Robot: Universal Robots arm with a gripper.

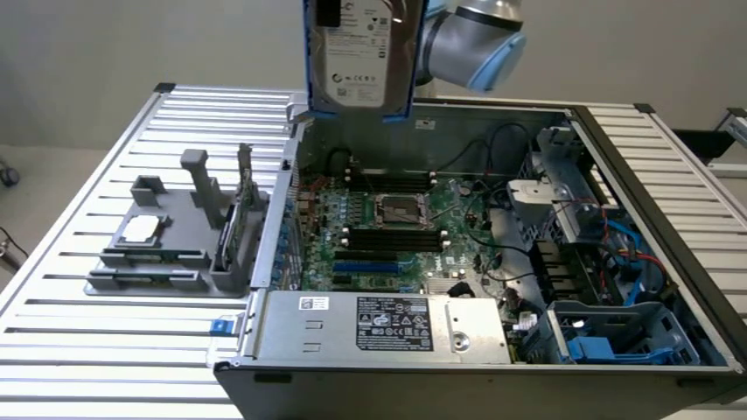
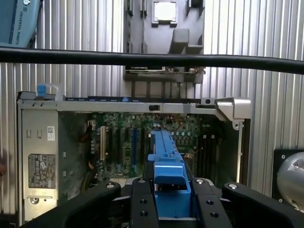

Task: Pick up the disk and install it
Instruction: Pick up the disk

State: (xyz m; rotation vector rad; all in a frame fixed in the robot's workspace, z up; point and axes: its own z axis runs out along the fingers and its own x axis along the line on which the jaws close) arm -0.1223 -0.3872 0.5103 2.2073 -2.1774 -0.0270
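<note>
Disk (image 1: 356,57) in blue carrier hanging upright above one open computer case (image 1: 467,389), one gripper (image 2: 172,206) clamping it between two black fingers (image 2: 142,199), one grey fixture (image 1: 146,258) sitting beside, carrying one silver chip (image 1: 140,229)

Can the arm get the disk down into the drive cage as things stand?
Probably yes: the case is open, the cage lies uncovered, and the disk hangs clear above. Blue cables beside the cage may crowd it.
</note>
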